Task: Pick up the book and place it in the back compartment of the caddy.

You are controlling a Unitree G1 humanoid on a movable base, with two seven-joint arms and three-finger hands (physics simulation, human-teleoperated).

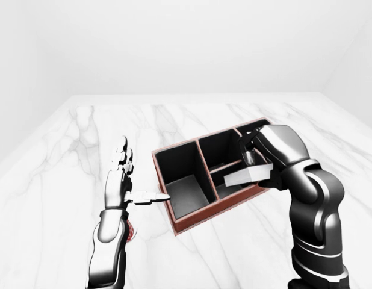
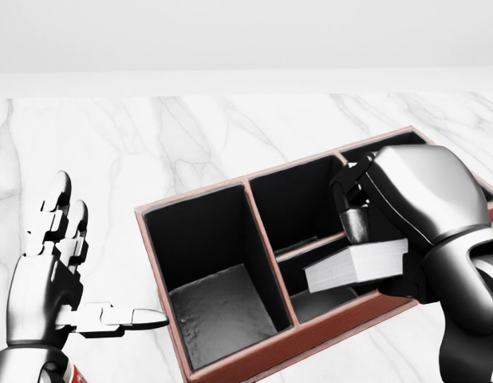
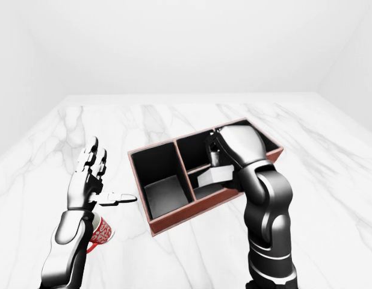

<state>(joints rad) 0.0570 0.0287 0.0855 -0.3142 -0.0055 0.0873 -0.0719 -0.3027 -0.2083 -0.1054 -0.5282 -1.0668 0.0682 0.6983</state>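
The caddy [image 2: 191,197] is a red-brown box with black compartments on the marble table. It has one large compartment at the left and two smaller ones in the middle. My right hand [image 2: 364,239] is shut on the grey-white book [image 2: 354,267]. It holds the book flat over the lower middle compartment, above the caddy's rim. The hand hides the caddy's right end. My left hand [image 2: 79,275] is open and empty left of the caddy, fingers up, thumb pointing at the caddy's left wall.
A red patterned mug [image 3: 102,232] stands on the table under my left forearm. The white marble table [image 1: 65,138] stretches to white walls at the top of the views.
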